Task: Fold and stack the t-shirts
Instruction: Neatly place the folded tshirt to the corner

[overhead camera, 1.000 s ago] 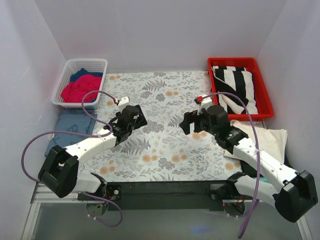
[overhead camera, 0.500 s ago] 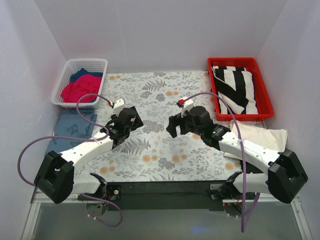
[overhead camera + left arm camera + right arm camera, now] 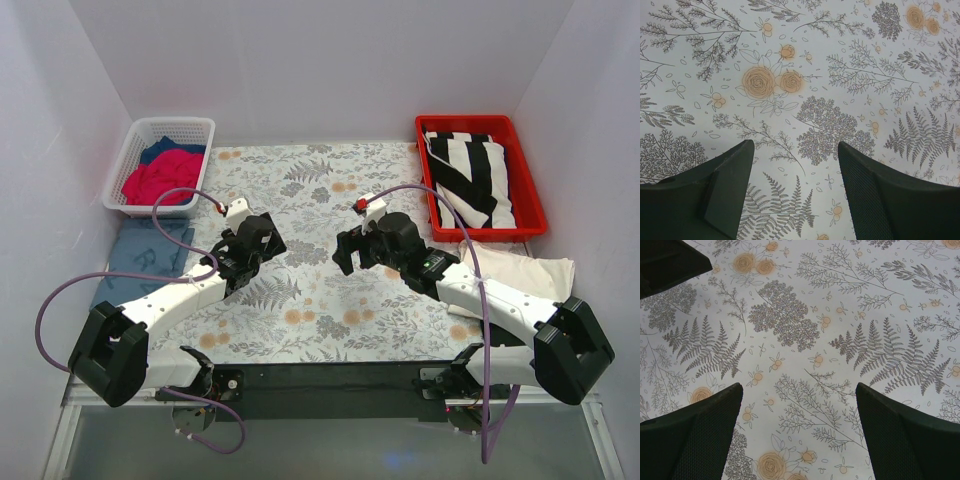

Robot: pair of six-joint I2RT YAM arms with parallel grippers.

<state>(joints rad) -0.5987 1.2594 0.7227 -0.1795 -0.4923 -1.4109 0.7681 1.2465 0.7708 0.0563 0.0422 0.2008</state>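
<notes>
Red and navy t-shirts (image 3: 158,172) lie crumpled in a white basket (image 3: 128,160) at the back left. A folded blue-grey t-shirt (image 3: 140,255) lies flat on the left side, below the basket. A cream t-shirt (image 3: 525,275) lies at the right edge, partly under my right arm. My left gripper (image 3: 272,240) (image 3: 795,150) is open and empty over the bare floral covering left of centre. My right gripper (image 3: 345,252) (image 3: 797,390) is open and empty just right of centre, facing the left one.
A red tray (image 3: 530,190) at the back right holds a black-and-white striped cloth (image 3: 470,170). The grey floral table covering (image 3: 310,300) spreads between the arms. White walls close the back and sides. The left gripper's dark tip (image 3: 670,260) shows in the right wrist view.
My right gripper has swung left toward the centre of the table and settled there. The left gripper shifted slightly left. Both stayed open.
</notes>
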